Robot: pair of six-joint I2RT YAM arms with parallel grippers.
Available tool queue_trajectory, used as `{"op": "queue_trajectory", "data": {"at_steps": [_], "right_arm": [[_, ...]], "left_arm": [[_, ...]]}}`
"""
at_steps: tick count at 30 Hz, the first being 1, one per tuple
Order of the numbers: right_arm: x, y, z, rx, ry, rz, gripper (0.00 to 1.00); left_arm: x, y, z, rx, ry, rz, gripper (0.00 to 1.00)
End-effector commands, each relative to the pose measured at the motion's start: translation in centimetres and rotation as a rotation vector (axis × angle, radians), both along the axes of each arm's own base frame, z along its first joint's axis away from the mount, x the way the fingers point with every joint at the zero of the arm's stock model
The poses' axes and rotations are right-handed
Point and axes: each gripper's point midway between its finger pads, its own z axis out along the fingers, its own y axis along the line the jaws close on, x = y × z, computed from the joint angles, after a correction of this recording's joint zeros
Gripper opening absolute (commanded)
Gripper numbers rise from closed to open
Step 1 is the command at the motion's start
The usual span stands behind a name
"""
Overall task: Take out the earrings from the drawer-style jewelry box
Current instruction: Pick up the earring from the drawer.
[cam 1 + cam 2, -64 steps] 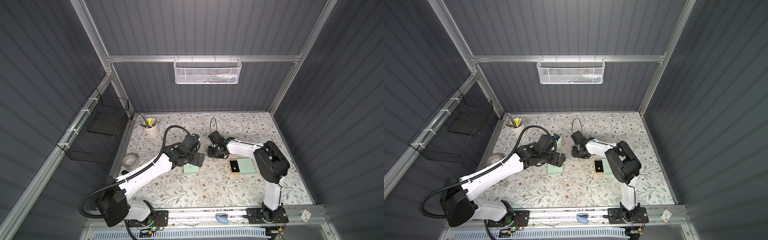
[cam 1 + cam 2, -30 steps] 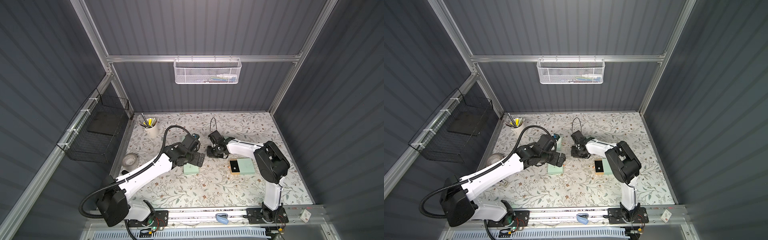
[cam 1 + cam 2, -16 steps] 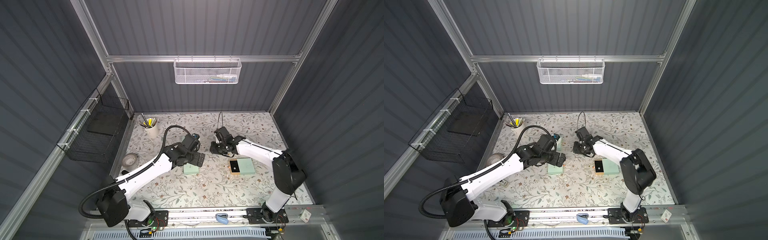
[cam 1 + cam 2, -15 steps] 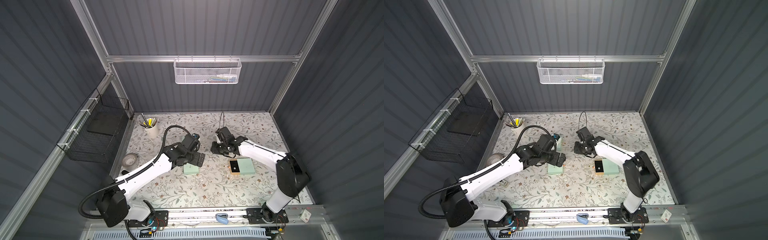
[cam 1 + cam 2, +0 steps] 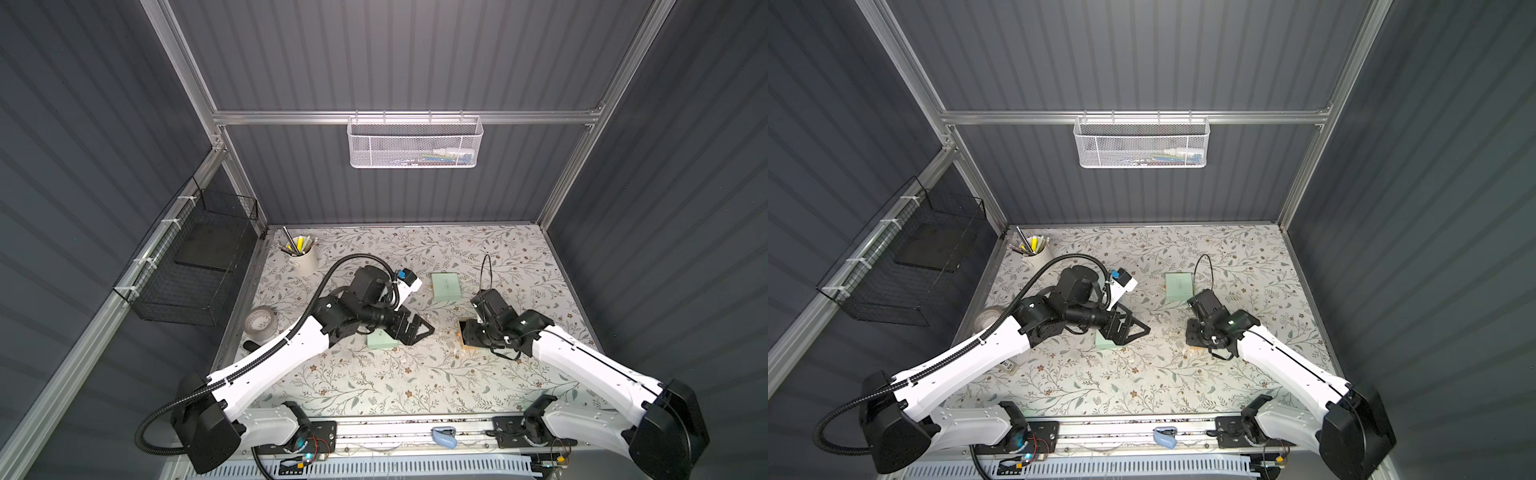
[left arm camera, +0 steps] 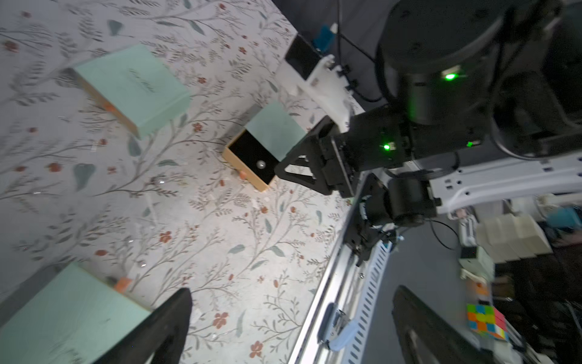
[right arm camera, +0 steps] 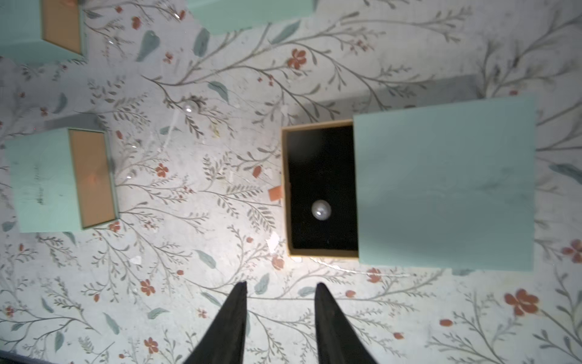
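The drawer-style jewelry box [image 7: 447,182] is a mint sleeve with its tan, black-lined drawer [image 7: 319,151] pulled out. One whitish pearl earring [image 7: 321,210] lies in the drawer and also shows in the left wrist view [image 6: 260,164]. A second whitish bead [image 7: 189,108] lies loose on the floral mat. My right gripper [image 7: 280,285] hovers just beside the drawer's open end, open, with nothing between its fingers. In a top view it [image 5: 469,332] covers most of the box. My left gripper [image 5: 415,328] is wide open and empty, left of the box.
Closed mint boxes lie on the mat: one at the back [image 5: 445,286], one under my left gripper [image 5: 380,341], and another in the right wrist view [image 7: 41,28]. A pen cup [image 5: 303,259] and a tape roll [image 5: 259,322] sit at the left.
My right arm has swung from the back mint box to the open drawer, and its jaws have widened a little. The left arm has risen and moved sideways a little.
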Motion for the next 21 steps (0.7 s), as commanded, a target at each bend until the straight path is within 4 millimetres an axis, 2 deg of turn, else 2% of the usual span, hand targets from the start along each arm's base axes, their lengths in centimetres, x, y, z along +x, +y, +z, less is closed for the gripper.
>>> {"op": "queue_trajectory", "data": {"at_steps": [1,14,21], "right_arm": [[-0.7,-1.9,-1.3,-0.072,0.04,-0.055,0.37],[1.7,-1.0,-3.3,-0.092,0.065,-0.029,0.3],[2.8,-0.7,-3.7,-0.095,0.069,-0.026,0.3]], "left_arm": [[-2.2,-1.1,-0.2,-0.05,0.082,-0.139,1.0],[-0.1,-0.7,-3.9,0.093,0.111,-0.035,1.0],[0.2,-0.6,-4.2,0.105,0.102,-0.019,1.0]]}}
